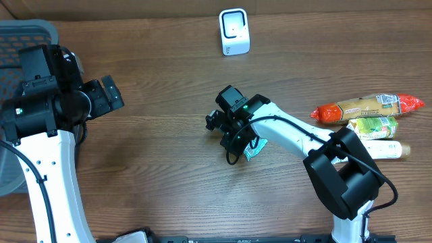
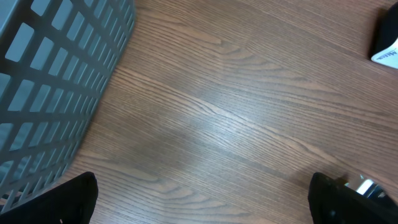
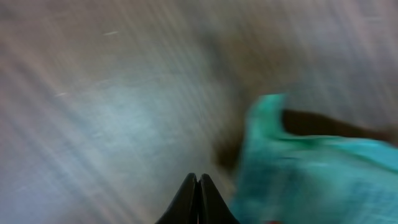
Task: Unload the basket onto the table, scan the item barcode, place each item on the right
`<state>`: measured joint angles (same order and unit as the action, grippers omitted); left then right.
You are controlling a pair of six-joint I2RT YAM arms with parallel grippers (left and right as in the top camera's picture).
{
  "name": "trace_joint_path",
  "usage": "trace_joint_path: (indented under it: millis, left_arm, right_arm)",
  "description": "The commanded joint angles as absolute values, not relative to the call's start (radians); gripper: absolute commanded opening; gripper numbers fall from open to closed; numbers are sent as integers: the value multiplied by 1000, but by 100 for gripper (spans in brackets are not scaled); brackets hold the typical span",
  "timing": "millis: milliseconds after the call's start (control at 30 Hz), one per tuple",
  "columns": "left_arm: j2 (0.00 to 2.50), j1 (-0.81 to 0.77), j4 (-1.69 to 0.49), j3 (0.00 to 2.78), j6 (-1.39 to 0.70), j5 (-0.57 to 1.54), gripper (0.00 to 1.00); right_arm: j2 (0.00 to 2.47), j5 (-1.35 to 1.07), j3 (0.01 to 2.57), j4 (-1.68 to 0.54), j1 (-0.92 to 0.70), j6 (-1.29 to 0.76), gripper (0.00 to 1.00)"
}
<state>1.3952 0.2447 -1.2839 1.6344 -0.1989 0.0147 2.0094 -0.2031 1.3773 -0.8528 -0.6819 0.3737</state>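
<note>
Wooden table (image 1: 155, 169): teal packet (image 1: 257, 149) mid-table, well apart from white scanner (image 1: 234, 32). Right gripper (image 3: 198, 179) pressed together just beside it, apparently empty, though blurred. Left gripper (image 2: 202, 194) spread wide near basket (image 2: 50, 81). No scan yet; left to do: grasp, present barcode.

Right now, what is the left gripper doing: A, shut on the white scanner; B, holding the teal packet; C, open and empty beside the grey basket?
C: the left wrist view shows the left gripper wide open beside the grey basket, holding nothing.
</note>
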Motion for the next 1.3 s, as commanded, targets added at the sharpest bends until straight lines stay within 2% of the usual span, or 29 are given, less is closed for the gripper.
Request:
trace_joint_path:
  millis: [0, 100, 200, 233, 300, 367, 533, 700, 833, 967, 1133, 1267]
  left_arm:
    - [1401, 248, -1282, 1651, -179, 19, 100]
    - [1401, 248, -1282, 1651, -179, 19, 100]
    - [1401, 248, -1282, 1651, -179, 19, 100]
    - [1401, 248, -1282, 1651, -179, 19, 100]
    - [1401, 248, -1282, 1651, -179, 19, 99]
    - [1401, 249, -1282, 1651, -179, 19, 100]
    - [1401, 248, -1282, 1651, -179, 19, 100]
    - [1401, 249, -1282, 1651, -179, 19, 99]
    - [1401, 248, -1282, 1651, -179, 19, 99]
    - [1401, 248, -1282, 1651, -179, 19, 99]
    - [1401, 249, -1282, 1651, -179, 19, 100]
    - [1401, 249, -1282, 1651, -179, 19, 100]
  right_arm:
    - [2011, -133, 1369, -804, -636, 314, 4]
    - [2013, -120, 1367, -786, -598, 305, 4]
    - [2020, -14, 1366, -754, -554, 177, 4]
    - [2020, 13, 1366, -745, -540, 139, 7]
    - [2020, 32, 1367, -733, -512, 66, 22]
    - [2020, 33, 1371, -735, -488, -6, 29]
    - [2020, 20, 1372, -762, -444, -166, 35]
    - [2011, -83, 1427, -822, -426, -168, 54]
    - [1949, -140, 1517, -907, -393, -163, 58]
    - [1873, -145, 1560, -991, -328, -126, 72]
    - [1856, -162, 1553, -1069, -201, -35, 73]
    - [1857, -323, 1473, -1043, -109, 1, 73]
